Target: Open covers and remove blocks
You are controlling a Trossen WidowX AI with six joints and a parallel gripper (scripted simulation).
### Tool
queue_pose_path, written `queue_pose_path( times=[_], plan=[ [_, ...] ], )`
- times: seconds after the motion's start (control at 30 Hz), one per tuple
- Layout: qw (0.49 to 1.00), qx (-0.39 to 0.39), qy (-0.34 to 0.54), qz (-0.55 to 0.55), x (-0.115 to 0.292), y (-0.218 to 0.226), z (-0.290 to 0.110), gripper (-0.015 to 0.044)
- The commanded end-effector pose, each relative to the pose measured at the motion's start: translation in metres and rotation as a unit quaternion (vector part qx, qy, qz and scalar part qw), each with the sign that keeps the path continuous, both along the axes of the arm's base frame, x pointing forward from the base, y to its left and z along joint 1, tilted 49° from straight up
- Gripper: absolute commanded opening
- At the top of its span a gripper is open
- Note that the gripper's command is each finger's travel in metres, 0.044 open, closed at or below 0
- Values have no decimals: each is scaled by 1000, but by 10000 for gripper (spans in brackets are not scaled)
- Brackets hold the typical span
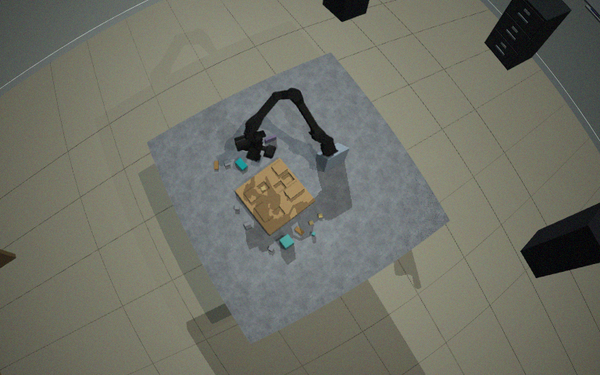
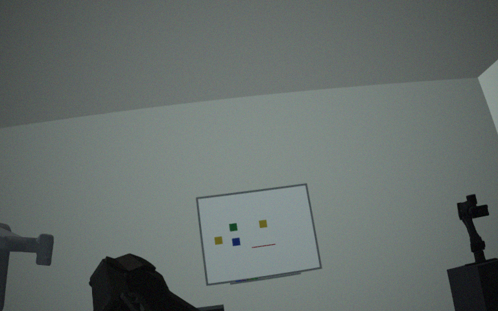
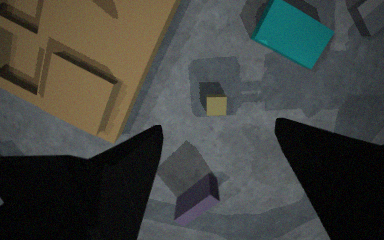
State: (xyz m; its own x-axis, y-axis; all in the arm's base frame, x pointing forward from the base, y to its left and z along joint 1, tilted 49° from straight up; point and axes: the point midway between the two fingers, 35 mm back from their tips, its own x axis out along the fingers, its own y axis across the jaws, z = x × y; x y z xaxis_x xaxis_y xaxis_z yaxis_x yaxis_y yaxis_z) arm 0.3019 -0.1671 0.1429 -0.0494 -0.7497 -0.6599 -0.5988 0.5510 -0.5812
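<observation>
Gripper (image 3: 217, 145): fingers stand wide apart with nothing between them; in the wrist view the two dark fingertips frame the purple block on the table below.

Arm position: the hand hangs above the table (image 1: 354, 132) just off the board's far edge, on the side nearest the robot base (image 1: 332, 155).

Puzzle board (image 1: 274, 195): lies near the middle of the table; in the wrist view its corner shows at upper left, with covers (image 3: 80, 87) and recesses visible.

Small yellow block (image 3: 216, 105): rests on the table just ahead of the open fingers, apart from both, clear of the board's edge.

Purple block (image 3: 196, 202): lies on the table below and between the fingertips, touching neither.

Teal block (image 3: 292, 32): on the table, further toward the table's edge, well clear of the board.

Other blocks: several small pieces lie along the board's opposite side, including a second teal block (image 1: 286, 241).

Wells: one small pale piece (image 1: 263, 187) appears to sit in a board recess; the top view is too coarse to confirm whether it is a block.

Step in hand: judged as withdrawal after setting the yellow block down.

Advice: rise straight up before travelling, so neither finger clips the yellow or purple block; cross the board high enough to pass the raised covers.
</observation>
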Motion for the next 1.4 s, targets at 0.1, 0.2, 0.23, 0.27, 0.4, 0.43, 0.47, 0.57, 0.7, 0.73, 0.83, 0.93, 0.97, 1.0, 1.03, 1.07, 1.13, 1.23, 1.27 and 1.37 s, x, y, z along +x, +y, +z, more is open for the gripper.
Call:
queue_pose_path(
  times=[0.1,0.2,0.23,0.27,0.4,0.43,0.47,0.57,0.7,0.73,0.83,0.93,0.97,1.0,1.03,1.07,1.13,1.23,1.27,1.37],
  plan=[
    [997,7,59,51,21,21,-25,177],
    [994,10,84,74,29,31,-37,99],
    [992,11,93,81,32,34,-41,72],
    [991,12,101,89,35,37,-45,46],
    [984,15,135,119,44,52,-62,0],
    [981,15,143,126,46,55,-66,0],
    [980,16,150,133,48,59,-70,0],
    [973,19,172,153,52,69,-81,0],
    [963,19,200,178,58,82,-96,0],
    [961,19,207,184,59,85,-100,0],
    [952,18,229,201,63,94,-111,0],
    [948,17,239,209,64,99,-117,0],
    [948,17,239,209,64,99,-117,0],
    [948,17,239,209,64,99,-117,0],
    [951,16,233,204,64,98,-117,0],
    [956,16,221,193,65,98,-118,0],
    [972,13,178,155,65,95,-120,0],
    [995,6,74,64,65,88,-127,0],
    [999,3,34,29,65,86,-129,0],
    [993,-5,-86,-77,66,78,-136,0]
  ],
)
